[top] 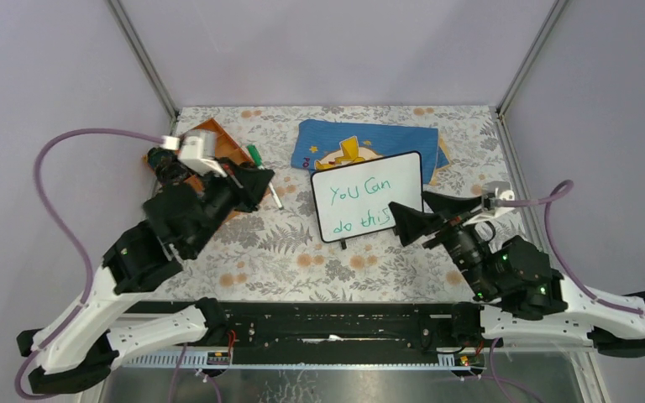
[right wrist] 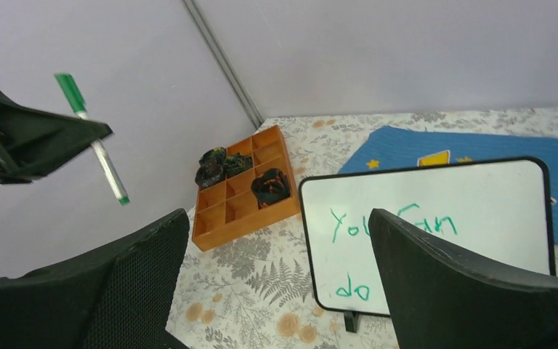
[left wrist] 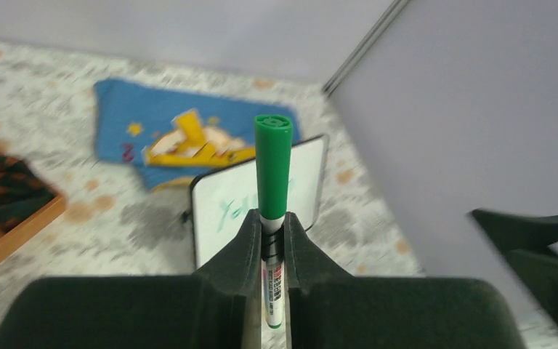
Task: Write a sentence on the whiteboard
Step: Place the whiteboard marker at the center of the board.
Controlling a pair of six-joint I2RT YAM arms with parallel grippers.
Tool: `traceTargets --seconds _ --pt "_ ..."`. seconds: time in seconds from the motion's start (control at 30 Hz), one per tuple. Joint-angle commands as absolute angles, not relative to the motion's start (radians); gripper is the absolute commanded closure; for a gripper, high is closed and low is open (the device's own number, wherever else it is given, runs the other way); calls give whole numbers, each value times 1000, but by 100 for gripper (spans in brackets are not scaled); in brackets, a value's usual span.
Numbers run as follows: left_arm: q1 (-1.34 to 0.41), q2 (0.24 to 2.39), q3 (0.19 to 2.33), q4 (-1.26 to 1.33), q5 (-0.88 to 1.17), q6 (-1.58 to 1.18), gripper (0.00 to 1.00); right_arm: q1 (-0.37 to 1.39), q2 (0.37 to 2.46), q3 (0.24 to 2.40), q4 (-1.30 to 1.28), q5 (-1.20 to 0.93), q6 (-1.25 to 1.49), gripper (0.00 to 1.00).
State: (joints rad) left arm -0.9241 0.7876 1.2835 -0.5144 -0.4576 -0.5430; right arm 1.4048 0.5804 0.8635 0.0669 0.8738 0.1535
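Whiteboard (top: pixel 368 206): stands tilted back on its little feet, right of centre on the bench (top: pixel 302 252); its top edge overlaps the blue cloth (top: pixel 369 134) behind it
Sentence (top: pixel 357 192): green, in two lines, "You Can" over "do this"; it looks complete to me
Left fingers (left wrist: pixel 275 222): clenched on the barrel of a green marker (left wrist: pixel 272 167); held well to the left of the board, near the wooden tray (right wrist: pixel 241 193)
Right fingers (top: pixel 396 222): spread wide with nothing between them; at the board's lower right corner
Handling, board: probably light and stiff with a slick face; on such small feet a push would likely tip or slide it; fresh ink would smear; best taken by the black frame at a side edge, never across the writing
Handling, marker: light, smooth and round; it may twist in the grip under pressure
Hard to make out: a right finger covers the end of the second line in the right wrist view; any closing full stop is unreadable; whether the right fingers touch the board I cannot tell; the left wrist view is blurred
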Motion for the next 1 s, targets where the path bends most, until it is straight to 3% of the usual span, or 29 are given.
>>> traceTargets --seconds 0.0,0.2,0.33,0.5,0.67,0.97 --pt "-926 914 1293 -790 -484 -501 100 1404 544 832 -97 929 261 0" --pt "-893 1077 1214 -825 -451 -544 100 1368 794 937 -289 918 287 0" --pt "-769 1130 1156 -807 -319 -550 100 1127 866 954 -339 583 422 0" --pt "-667 1176 1078 -775 -182 -522 100 1046 883 858 -278 430 470 0" --pt "-644 1288 1031 -736 -152 -563 100 1034 917 860 -312 443 485 0" --pt "-644 1453 1013 -725 -199 -645 100 1034 920 874 -400 715 531 0"
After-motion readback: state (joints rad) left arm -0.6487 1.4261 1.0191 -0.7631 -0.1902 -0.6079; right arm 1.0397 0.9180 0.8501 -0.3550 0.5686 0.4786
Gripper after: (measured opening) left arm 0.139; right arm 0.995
